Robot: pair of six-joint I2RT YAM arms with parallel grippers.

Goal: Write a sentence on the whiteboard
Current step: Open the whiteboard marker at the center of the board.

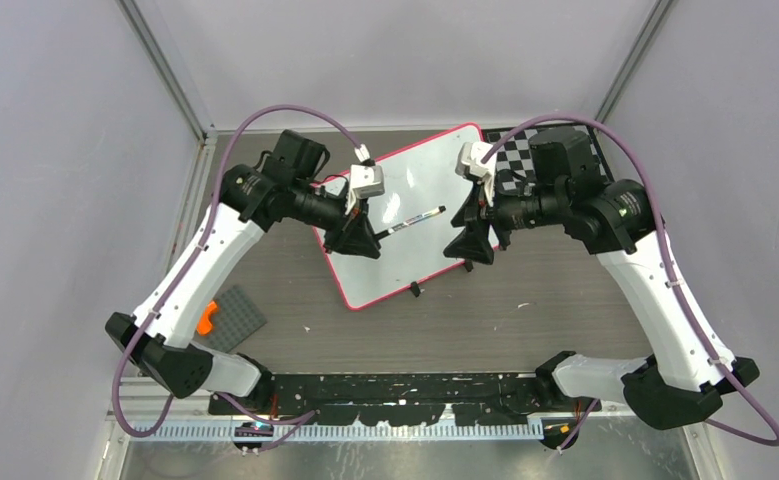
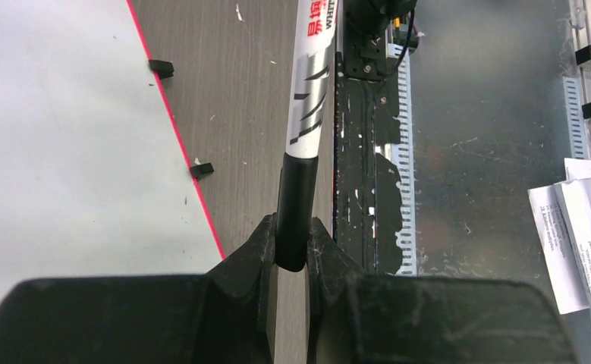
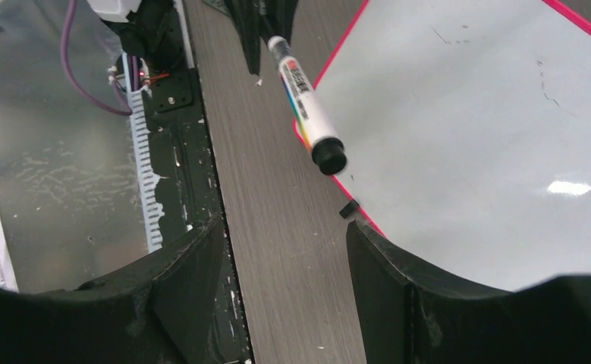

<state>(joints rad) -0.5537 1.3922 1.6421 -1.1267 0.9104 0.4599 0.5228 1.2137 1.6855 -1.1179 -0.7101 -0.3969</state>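
Note:
The whiteboard (image 1: 397, 265) lies tilted on the table, white with a red-pink rim; no sentence shows on it, only faint specks. It also shows in the left wrist view (image 2: 64, 152) and the right wrist view (image 3: 466, 114). My left gripper (image 1: 373, 236) is shut on one black end of a white marker (image 1: 412, 221) and holds it level above the board's near part. In its own view the gripper (image 2: 292, 244) pinches the marker (image 2: 307, 114). My right gripper (image 1: 468, 246) is open and empty, facing the marker's free black end (image 3: 328, 158); in its own view, the gripper (image 3: 284, 243) is a short way from it.
A black-and-white checkerboard mat (image 1: 520, 152) lies behind the right arm. A grey studded plate (image 1: 235, 318) with an orange piece (image 1: 205, 320) sits at the left. Black clip feet (image 1: 417, 290) stick out from the board's rim. Papers (image 2: 580, 235) lie beyond the black rail (image 1: 365, 385).

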